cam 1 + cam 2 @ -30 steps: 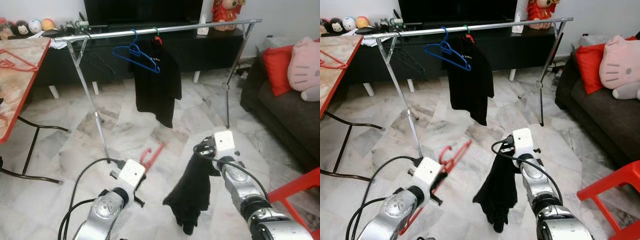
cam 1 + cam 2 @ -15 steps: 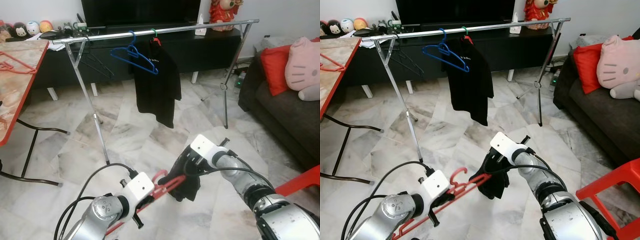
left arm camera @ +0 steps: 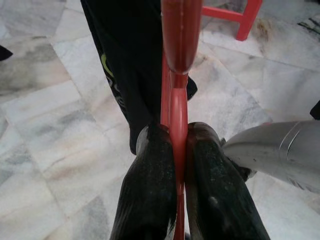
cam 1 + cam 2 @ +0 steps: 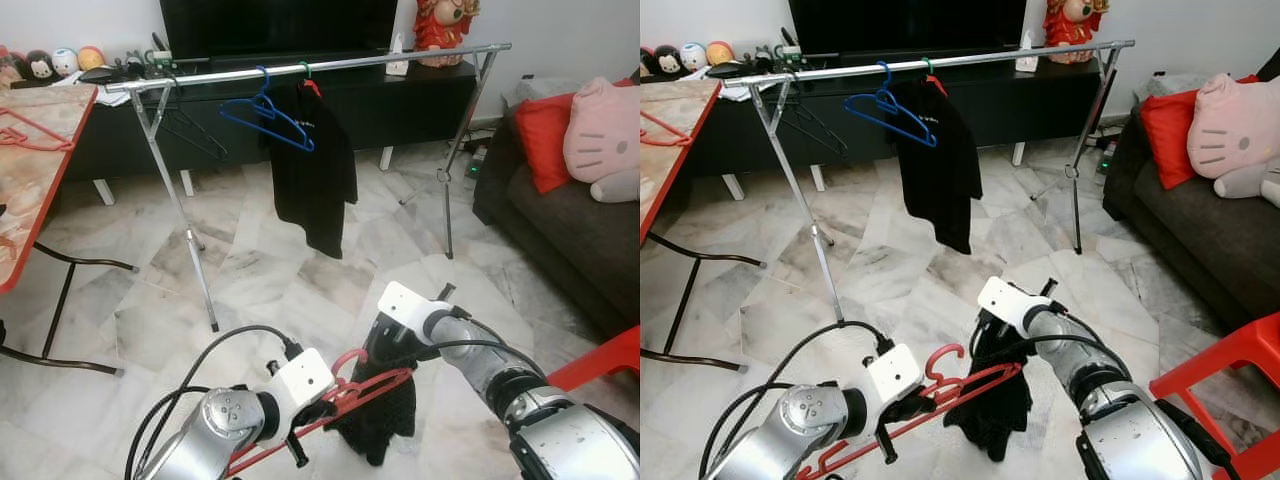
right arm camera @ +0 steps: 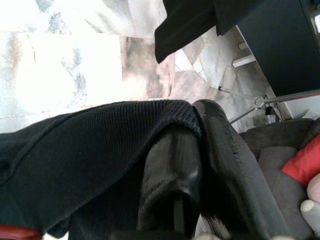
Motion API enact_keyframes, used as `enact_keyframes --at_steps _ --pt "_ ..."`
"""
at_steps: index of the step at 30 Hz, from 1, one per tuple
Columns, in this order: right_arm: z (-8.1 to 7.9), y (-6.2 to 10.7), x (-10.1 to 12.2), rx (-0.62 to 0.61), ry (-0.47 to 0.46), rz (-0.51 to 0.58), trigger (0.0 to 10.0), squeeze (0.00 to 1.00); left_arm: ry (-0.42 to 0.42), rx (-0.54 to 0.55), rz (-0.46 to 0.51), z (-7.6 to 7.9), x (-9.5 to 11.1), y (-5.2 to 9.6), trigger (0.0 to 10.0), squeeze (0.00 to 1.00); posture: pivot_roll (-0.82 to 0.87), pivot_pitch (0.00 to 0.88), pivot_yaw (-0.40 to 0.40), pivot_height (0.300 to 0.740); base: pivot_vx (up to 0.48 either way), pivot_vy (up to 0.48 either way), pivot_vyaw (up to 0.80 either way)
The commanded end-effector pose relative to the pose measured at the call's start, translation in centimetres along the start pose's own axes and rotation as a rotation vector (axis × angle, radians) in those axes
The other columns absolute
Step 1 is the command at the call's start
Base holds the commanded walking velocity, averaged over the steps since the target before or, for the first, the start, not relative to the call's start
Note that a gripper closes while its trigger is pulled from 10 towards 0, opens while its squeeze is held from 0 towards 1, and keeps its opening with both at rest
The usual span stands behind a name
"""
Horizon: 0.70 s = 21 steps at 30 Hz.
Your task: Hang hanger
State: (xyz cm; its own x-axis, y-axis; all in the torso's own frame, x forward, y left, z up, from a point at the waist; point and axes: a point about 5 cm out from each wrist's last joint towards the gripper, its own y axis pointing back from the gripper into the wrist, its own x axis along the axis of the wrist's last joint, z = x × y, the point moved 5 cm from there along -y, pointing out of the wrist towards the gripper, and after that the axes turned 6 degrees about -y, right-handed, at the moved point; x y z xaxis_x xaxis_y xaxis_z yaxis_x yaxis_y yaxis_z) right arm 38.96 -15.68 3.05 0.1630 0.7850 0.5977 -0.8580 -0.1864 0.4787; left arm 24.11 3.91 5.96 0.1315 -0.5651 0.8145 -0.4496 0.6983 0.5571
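The left gripper (image 3: 172,150) is clamped on the red hanger (image 4: 350,392), fingers pressed against its bar, holding it low in front of the robot. The hanger's arm has advanced since half a second ago and now lies in front of the black garment (image 4: 385,415). The right gripper (image 5: 200,150) pinches the garment's knitted edge. Judgement: dressing the hanger is underway; hanging on the rail (image 4: 330,65), well apart, remains.

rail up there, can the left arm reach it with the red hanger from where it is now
Probably not yet: the left gripper holds the red hanger low over the floor, while the rail stands well ahead and higher.
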Motion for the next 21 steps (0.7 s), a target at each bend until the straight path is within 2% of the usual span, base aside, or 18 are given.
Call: enact_keyframes --at_steps 1,3,11,13,17,18,20,21 --pt "0.7 -0.1 0.7 -0.014 -0.001 0.011 10.0 0.0 -0.015 0.011 0.032 -0.2 1.2 0.1 10.0 0.0 0.11 0.0 -0.065 0.716 0.0 0.0 0.0" --pt "0.7 -0.1 0.6 -0.017 -0.015 0.007 10.0 0.0 0.008 0.049 0.036 -0.7 1.2 0.1 10.0 0.0 0.11 0.0 -0.065 0.716 0.0 0.0 0.0" --pt "0.6 -0.1 0.3 -0.021 -0.055 -0.003 10.0 0.0 0.029 0.064 0.044 -0.6 1.6 -0.2 10.0 0.0 0.11 0.0 -0.067 0.716 0.0 0.0 0.0" --pt "0.7 -0.1 0.3 -0.029 -0.095 -0.004 10.0 0.0 0.039 0.087 0.041 -0.8 1.6 -0.3 10.0 0.0 0.11 0.0 -0.066 0.716 0.0 0.0 0.0" --pt "1.4 -0.1 0.3 -0.064 -0.25 -0.009 10.0 0.0 0.077 0.179 0.013 -1.9 1.2 -0.7 10.0 0.0 0.11 0.0 -0.066 0.716 0.0 0.0 0.0" --pt "1.4 -0.1 0.3 -0.064 -0.25 -0.009 10.0 0.0 0.077 0.179 0.013 -1.9 1.2 -0.7 10.0 0.0 0.11 0.0 -0.066 0.716 0.0 0.0 0.0" --pt "1.9 -0.1 0.0 -0.087 -0.367 -0.019 10.0 0.0 0.108 0.237 0.0 -2.8 1.0 -0.8 10.0 0.0 0.11 0.0 -0.067 0.716 0.0 0.0 0.0" --pt "1.9 -0.1 0.0 -0.089 -0.382 -0.021 10.0 0.0 0.11 0.242 0.0 -2.8 1.0 -0.8 10.0 0.0 0.11 0.0 -0.067 0.716 0.0 0.0 0.0"
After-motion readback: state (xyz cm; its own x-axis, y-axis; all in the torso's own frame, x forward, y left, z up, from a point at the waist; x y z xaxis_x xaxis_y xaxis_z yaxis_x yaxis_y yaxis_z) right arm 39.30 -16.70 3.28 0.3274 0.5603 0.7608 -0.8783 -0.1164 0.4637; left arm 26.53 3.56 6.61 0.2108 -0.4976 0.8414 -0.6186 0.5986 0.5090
